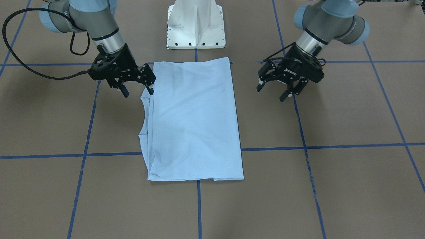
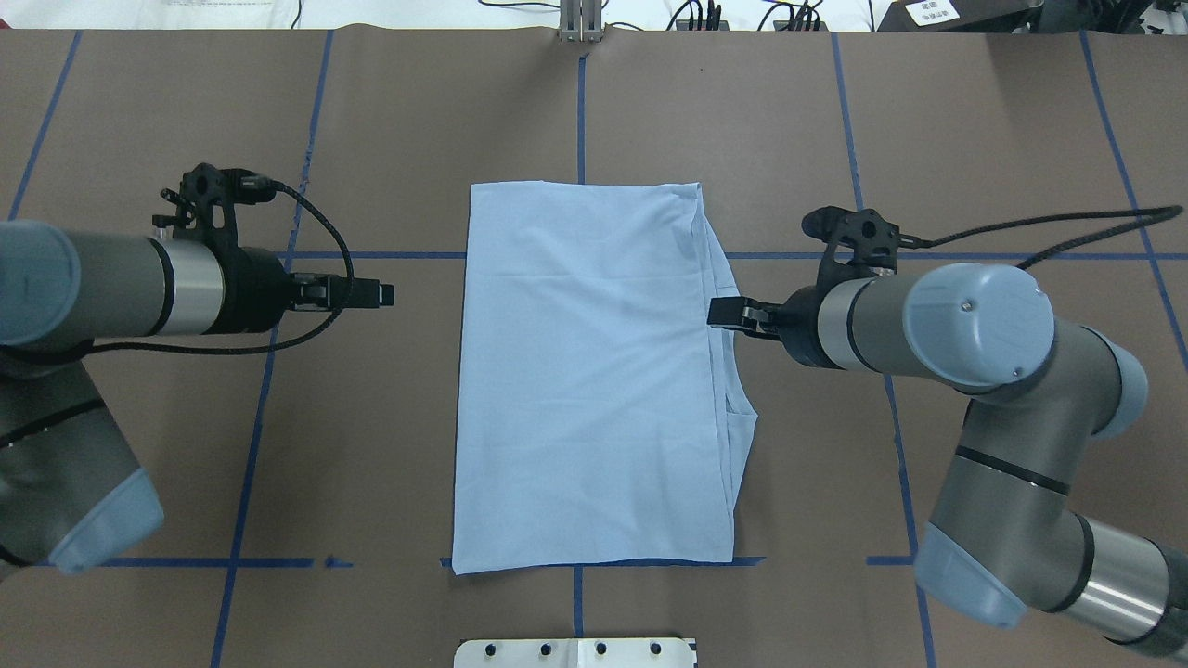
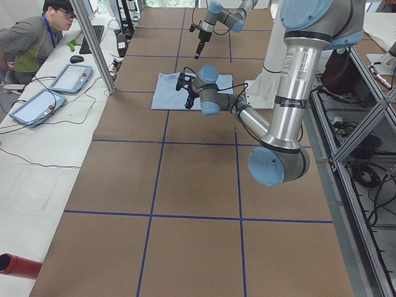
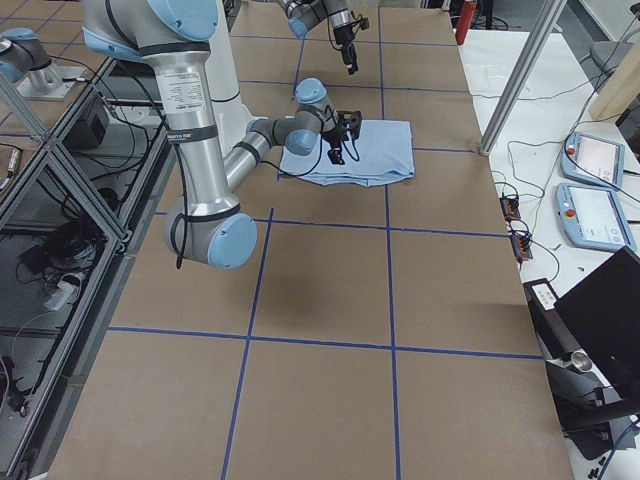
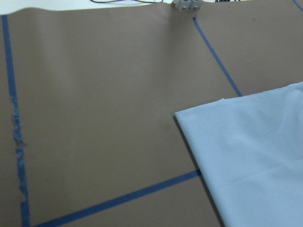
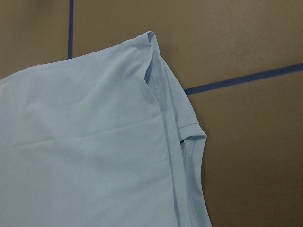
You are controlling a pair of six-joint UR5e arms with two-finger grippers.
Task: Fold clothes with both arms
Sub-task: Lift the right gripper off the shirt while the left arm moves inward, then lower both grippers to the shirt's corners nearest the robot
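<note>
The light blue T-shirt [image 1: 196, 122] lies folded into a tall rectangle in the middle of the brown table, also in the overhead view [image 2: 594, 371]. Its neck edge and folded layers show on the side of my right arm [image 6: 182, 137]. The chest print and label are hidden. My right gripper [image 1: 137, 90] is open, well above that edge, with no fingertip at the cloth; overhead it [image 2: 726, 314] reaches over the shirt's border. My left gripper [image 1: 277, 91] is open and empty, above bare table a short way off the shirt's other long edge [image 2: 379, 294].
The white pedestal base [image 1: 196, 26] stands at the robot's side of the shirt. Blue tape lines [image 1: 332, 146] grid the table. An operator [image 3: 31, 43] sits at a side bench with pendants [image 3: 71, 77]. A red cylinder [image 3: 18, 265] lies by the table's corner.
</note>
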